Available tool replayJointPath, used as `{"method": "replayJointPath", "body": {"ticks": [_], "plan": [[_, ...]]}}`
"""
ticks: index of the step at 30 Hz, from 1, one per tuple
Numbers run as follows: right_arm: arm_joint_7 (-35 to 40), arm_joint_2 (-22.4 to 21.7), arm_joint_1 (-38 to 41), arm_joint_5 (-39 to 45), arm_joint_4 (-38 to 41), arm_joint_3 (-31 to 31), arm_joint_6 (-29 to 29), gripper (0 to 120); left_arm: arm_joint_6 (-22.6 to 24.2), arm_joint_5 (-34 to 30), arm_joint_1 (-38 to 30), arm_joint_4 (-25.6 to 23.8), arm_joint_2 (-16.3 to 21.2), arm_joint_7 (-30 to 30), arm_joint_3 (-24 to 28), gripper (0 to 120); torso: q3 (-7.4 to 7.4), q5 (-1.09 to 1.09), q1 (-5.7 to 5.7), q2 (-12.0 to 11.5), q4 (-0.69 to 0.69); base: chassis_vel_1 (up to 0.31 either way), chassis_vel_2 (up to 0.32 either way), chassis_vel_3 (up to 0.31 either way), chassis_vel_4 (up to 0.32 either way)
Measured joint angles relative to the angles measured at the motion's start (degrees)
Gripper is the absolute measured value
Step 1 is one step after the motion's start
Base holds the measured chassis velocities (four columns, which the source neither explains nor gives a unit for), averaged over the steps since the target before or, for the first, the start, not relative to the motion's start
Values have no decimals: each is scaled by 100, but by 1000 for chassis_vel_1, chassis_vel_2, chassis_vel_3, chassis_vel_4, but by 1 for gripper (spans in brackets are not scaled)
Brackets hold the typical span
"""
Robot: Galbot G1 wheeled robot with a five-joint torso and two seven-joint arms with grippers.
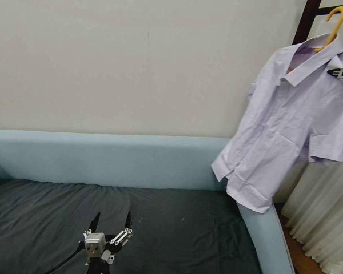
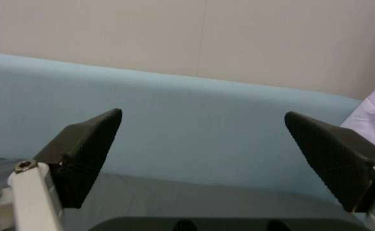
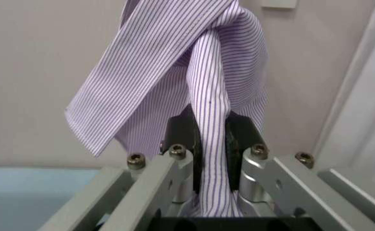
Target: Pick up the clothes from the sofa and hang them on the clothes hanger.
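Observation:
A pale lilac striped shirt (image 1: pixel 286 125) is on a yellow hanger (image 1: pixel 335 20) by a dark rack (image 1: pixel 304 20) at the upper right, beyond the sofa's right end. My right gripper (image 1: pixel 342 74) is at the shirt's shoulder. The right wrist view shows this gripper (image 3: pixel 211 130) shut on a fold of the striped shirt (image 3: pixel 174 57). My left gripper (image 1: pixel 112 217) hovers open and holding nothing over the dark sofa seat (image 1: pixel 40 222). In the left wrist view its fingers (image 2: pixel 202 118) spread wide, facing the light blue backrest (image 2: pixel 194 125).
The light blue sofa backrest (image 1: pixel 131 160) runs along a plain wall. The sofa's right arm (image 1: pixel 268 240) lies below the shirt's hem. White curtains (image 1: pixel 326 217) hang at the far right above a strip of wooden floor (image 1: pixel 294 251).

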Motion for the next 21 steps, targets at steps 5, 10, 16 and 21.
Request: {"method": "replayJointPath", "body": {"ticks": [5,10,16,21], "plan": [[-84,-294,-183,-550,12,22,0,8,-6,5,-6,-27,55,-5,78,100,1,1,0,0,2,0,0,0,0],[-153,-515,-353,-818,-73,33,0,8,-73,-84,4,-37,112,47,71,100,0,0,0,0,2,0,0,0,0],[-221,-573,-417,-840,-323,3,13,8,-82,-102,5,-41,118,62,66,100,0,-1,0,0,-1,0,0,0,0],[-705,-246,-306,-1351,-557,-190,21,8,-82,-105,6,-42,119,65,65,100,1,0,0,0,2,0,0,0,0]]}}
